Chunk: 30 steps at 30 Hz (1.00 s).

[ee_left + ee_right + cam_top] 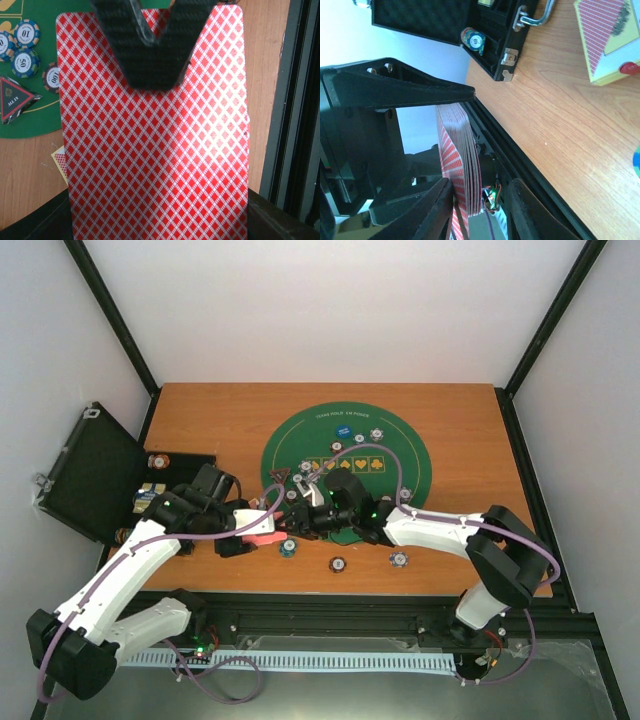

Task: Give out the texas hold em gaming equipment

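My left gripper (250, 523) is shut on a deck of red-backed playing cards (155, 150), held above the table's front left. The deck fills most of the left wrist view and hides part of my fingers. My right gripper (480, 200) is open and straddles the deck's far end, seen edge-on (462, 160). One finger (422, 210) touches the top card; the other stands apart. That finger shows as a black piece on the deck (150, 45). Striped chips (25, 62) and the black red-edged triangle marker (15, 97) lie on the green mat (395, 475). A blue disc (342, 430) lies at its far side.
An open black hinged case (90, 470) stands at the left with chips inside (472, 39). A yellow-edged card box (605, 40) lies on the wood. Loose chips (339, 564) lie near the front edge, by the black rail (350, 605).
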Tool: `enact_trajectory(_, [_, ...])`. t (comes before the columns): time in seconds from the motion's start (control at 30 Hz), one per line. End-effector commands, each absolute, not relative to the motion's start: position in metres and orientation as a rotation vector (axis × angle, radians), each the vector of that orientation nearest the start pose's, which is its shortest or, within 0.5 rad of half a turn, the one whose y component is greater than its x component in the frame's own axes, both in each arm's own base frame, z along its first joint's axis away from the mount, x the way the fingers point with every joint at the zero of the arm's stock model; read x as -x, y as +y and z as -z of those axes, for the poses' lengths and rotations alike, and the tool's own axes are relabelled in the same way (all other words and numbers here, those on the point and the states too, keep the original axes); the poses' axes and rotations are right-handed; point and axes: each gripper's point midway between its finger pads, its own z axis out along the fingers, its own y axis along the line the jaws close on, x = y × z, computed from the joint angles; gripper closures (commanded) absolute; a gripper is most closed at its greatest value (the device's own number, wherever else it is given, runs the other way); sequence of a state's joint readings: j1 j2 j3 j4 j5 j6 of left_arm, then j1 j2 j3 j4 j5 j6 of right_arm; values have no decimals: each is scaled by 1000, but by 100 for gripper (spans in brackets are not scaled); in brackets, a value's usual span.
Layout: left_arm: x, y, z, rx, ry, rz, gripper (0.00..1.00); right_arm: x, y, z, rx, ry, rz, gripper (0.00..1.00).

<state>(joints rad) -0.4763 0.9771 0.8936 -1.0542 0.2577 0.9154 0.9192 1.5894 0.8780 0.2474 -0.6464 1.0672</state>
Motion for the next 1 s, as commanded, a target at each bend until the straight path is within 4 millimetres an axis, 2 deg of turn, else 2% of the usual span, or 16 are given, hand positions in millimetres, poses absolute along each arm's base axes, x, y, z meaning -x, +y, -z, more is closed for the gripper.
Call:
enact_trajectory(0.0, [-183, -148, -156, -1764, 1934, 199, 90, -187, 403, -172, 288, 2504, -1677, 74])
enact_trajectory(0.27, [-187, -143, -146, -1771, 1962, 162, 90, -189, 400, -188, 274, 2460, -1706, 96])
enact_trajectory(0.47, [-190, -133, -137, -1763, 2007, 93, 90, -218, 374, -205, 223, 2402, -1690, 97])
enact_trajectory(0.6, [-191, -128, -136, -1748, 2030, 73, 90, -251, 349, -206, 169, 2394, -1636, 97])
enact_trajectory(0.73, [-192, -126, -139, -1739, 2047, 68, 90, -287, 337, -189, 151, 2439, -1587, 97])
enact_trajectory(0.83, [-192, -125, -142, -1733, 2053, 72, 90, -322, 342, -171, 154, 2471, -1556, 97])
enact_trajectory(0.97, [-192, -126, -146, -1727, 2057, 79, 90, -370, 366, -144, 161, 2526, -1547, 97])
